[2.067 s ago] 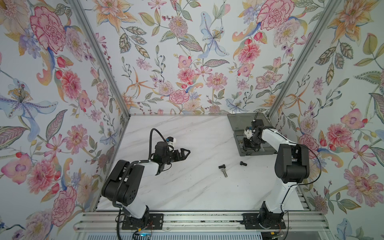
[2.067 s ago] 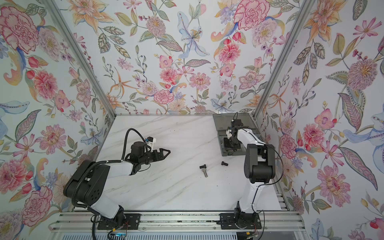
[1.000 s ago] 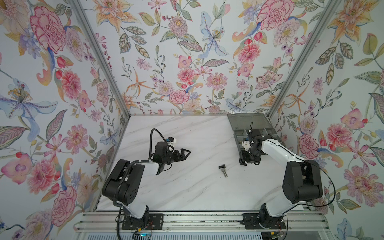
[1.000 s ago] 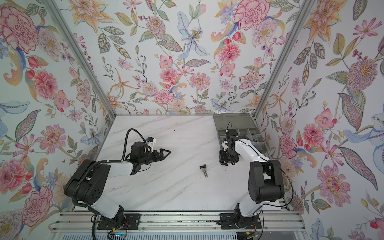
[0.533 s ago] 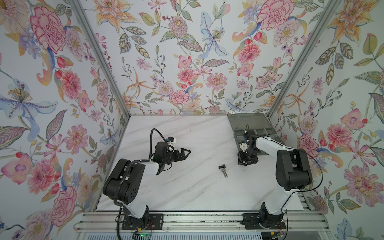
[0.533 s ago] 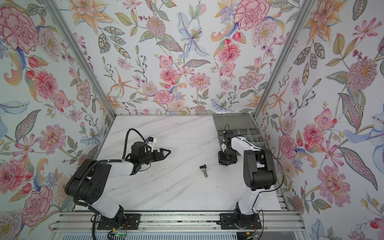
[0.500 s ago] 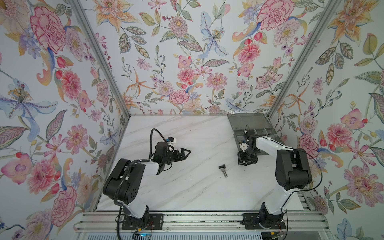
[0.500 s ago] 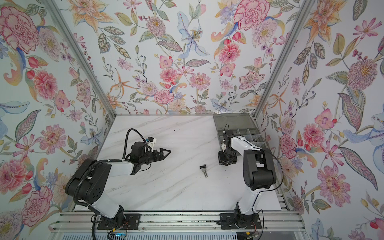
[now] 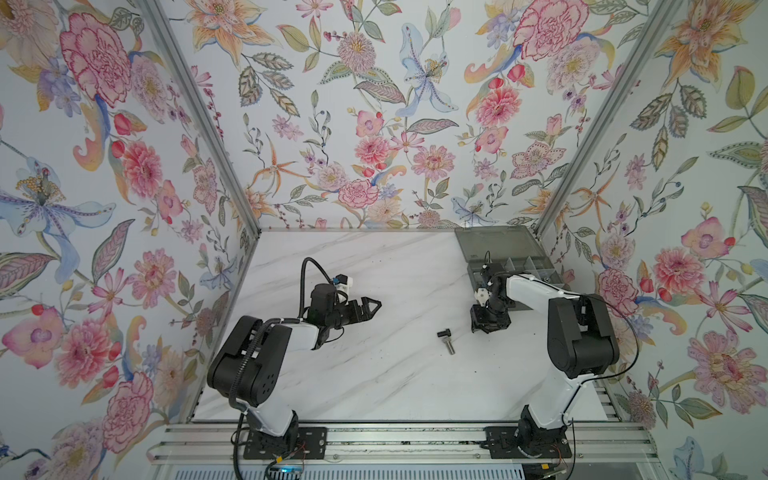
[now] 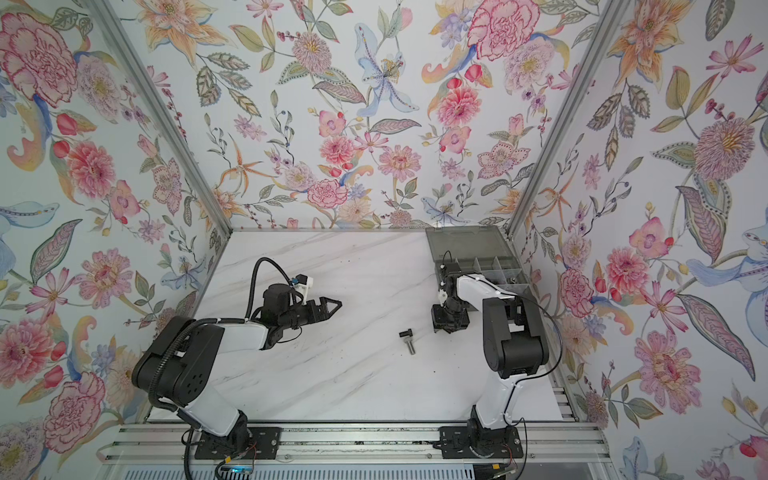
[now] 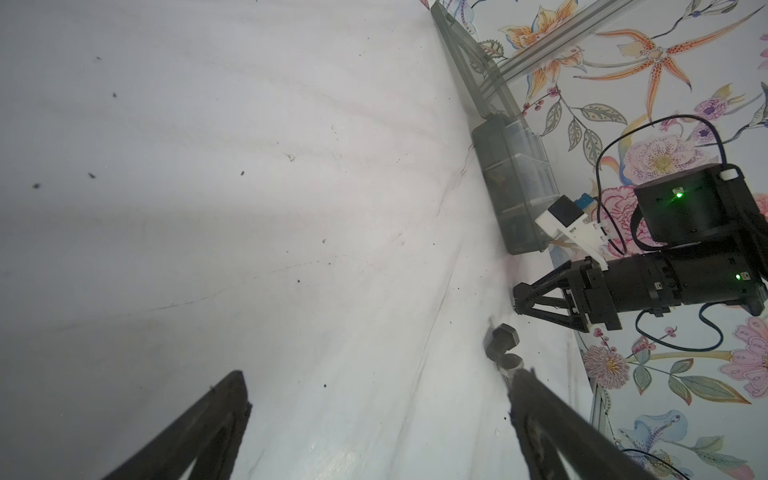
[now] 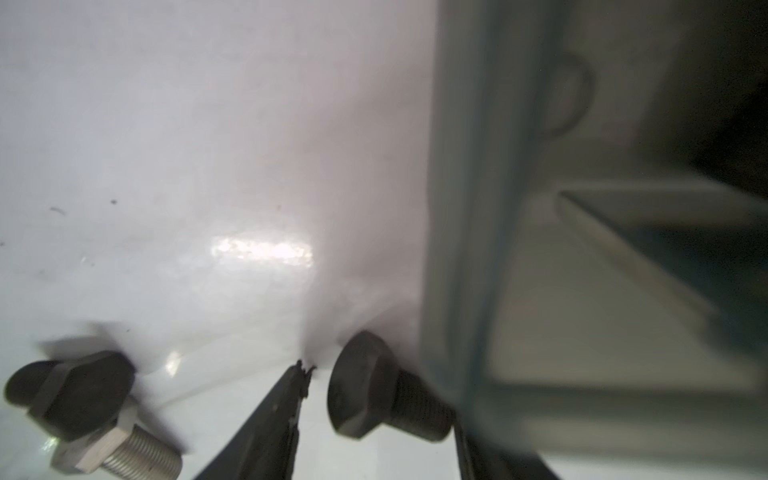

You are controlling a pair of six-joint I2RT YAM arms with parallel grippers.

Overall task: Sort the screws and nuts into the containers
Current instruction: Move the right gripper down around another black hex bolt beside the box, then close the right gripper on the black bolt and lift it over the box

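On the marble table [image 9: 374, 386], the right gripper [image 12: 380, 401], jaws apart, straddles a black screw [image 12: 374, 395] beside the organiser box [image 11: 515, 199]; the left gripper [image 11: 380, 374] gapes wide.

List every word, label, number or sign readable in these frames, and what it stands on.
None can be read.
The translucent smoky-grey plastic organiser box, the short black hex-head bolts, the silver threaded bolt and the floral wallpaper show no lettering.
The small green lights are plain lamps.
Bolt heads are too blurred to rule out fine stamps.
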